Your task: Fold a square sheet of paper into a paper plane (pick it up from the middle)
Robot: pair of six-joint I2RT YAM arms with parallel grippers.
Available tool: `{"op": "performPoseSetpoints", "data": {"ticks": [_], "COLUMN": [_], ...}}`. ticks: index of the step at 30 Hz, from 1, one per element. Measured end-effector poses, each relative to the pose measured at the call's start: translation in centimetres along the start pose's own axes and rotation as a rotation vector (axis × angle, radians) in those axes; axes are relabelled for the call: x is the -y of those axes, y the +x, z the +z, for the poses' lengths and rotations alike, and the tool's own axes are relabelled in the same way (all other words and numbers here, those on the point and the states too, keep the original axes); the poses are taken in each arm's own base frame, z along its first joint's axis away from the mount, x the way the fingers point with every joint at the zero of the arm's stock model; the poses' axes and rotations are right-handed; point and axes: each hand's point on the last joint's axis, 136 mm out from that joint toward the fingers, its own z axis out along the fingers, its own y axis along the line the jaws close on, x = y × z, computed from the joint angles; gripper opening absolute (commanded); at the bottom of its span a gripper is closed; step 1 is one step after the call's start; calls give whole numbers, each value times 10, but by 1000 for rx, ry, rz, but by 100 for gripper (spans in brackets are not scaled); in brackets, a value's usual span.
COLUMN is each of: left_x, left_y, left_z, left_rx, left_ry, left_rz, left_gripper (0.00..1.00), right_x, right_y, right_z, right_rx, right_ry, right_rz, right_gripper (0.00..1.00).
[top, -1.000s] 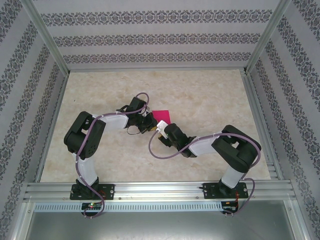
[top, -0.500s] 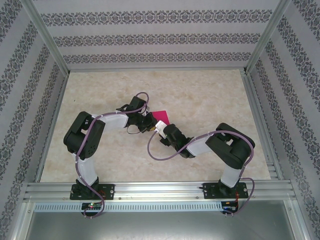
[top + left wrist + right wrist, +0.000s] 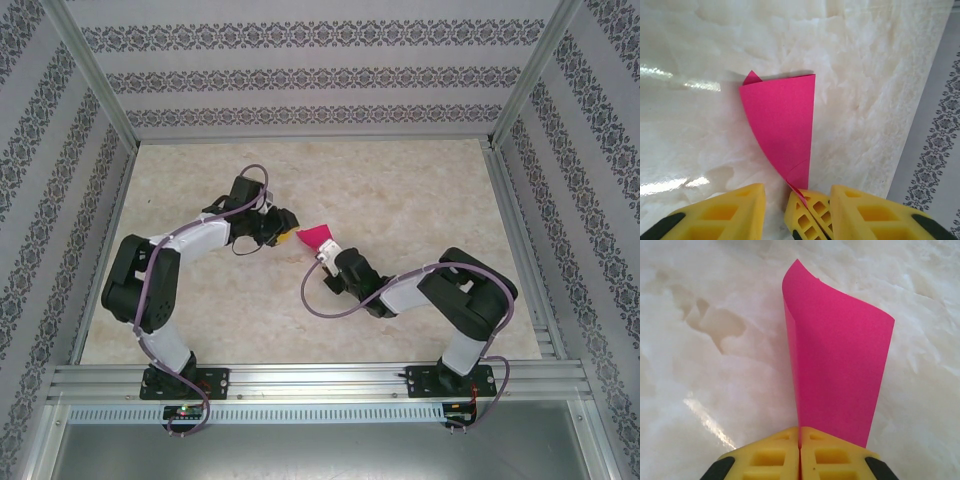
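The square sheet of paper point(image 3: 317, 236) is magenta-pink, folded over on itself and curled, and it narrows towards its near tip. My right gripper point(image 3: 323, 254) is shut on that tip; in the right wrist view its yellow fingers point(image 3: 775, 452) meet at the paper point(image 3: 840, 370), which rises from them above the table. My left gripper point(image 3: 287, 237) stands just left of the sheet, apart from it. In the left wrist view the left gripper point(image 3: 797, 195) is open, with the right arm's shut fingers point(image 3: 812, 217) and the paper's tip point(image 3: 796, 190) between its own fingers point(image 3: 725, 215).
The marble-patterned table point(image 3: 420, 200) is bounded by aluminium rails and patterned walls point(image 3: 320, 75). The right arm's elbow point(image 3: 470, 290) sits low at the right. Purple cables point(image 3: 310, 300) hang off both arms.
The right gripper has closed on the paper's near tip. The left gripper has opened, released the paper and drawn back to the left. The paper now stands up as a curled wedge.
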Motion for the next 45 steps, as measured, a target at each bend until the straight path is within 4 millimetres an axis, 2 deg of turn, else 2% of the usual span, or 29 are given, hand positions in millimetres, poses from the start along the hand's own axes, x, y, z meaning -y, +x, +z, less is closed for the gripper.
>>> {"op": "performPoseSetpoints", "data": {"ticks": [3, 6, 10, 15, 19, 24, 28, 38, 45], "left_x": [0, -8, -16, -5, 2, 4, 3, 0, -3], "left_y": [2, 8, 18, 32, 41, 40, 40, 41, 43], "left_z": [-1, 2, 8, 21, 32, 37, 40, 46, 52], "left_rx": [3, -11, -37, -79, -106, -108, -109, -122, -134], "left_ry": [11, 15, 28, 78, 112, 130, 135, 141, 143], "left_rz": [17, 15, 18, 70, 103, 122, 130, 140, 143], "left_gripper": [43, 43, 42, 38, 35, 32, 32, 30, 29], "right_x": [6, 11, 12, 9, 8, 3, -1, 0, -4], "right_y": [-11, -21, -26, -32, -33, -26, -21, -25, -15], "right_z": [-3, -5, -5, -8, -9, -5, -3, 0, 5], "right_rx": [34, 68, 84, 108, 117, 88, 46, 12, -44], "right_ry": [-25, -55, -101, -167, -219, -276, -311, -378, -425], "right_rz": [108, 221, 336, 464, 565, 667, 727, 847, 954], "right_gripper": [4, 3, 2, 1, 0, 0, 0, 0, 0]}}
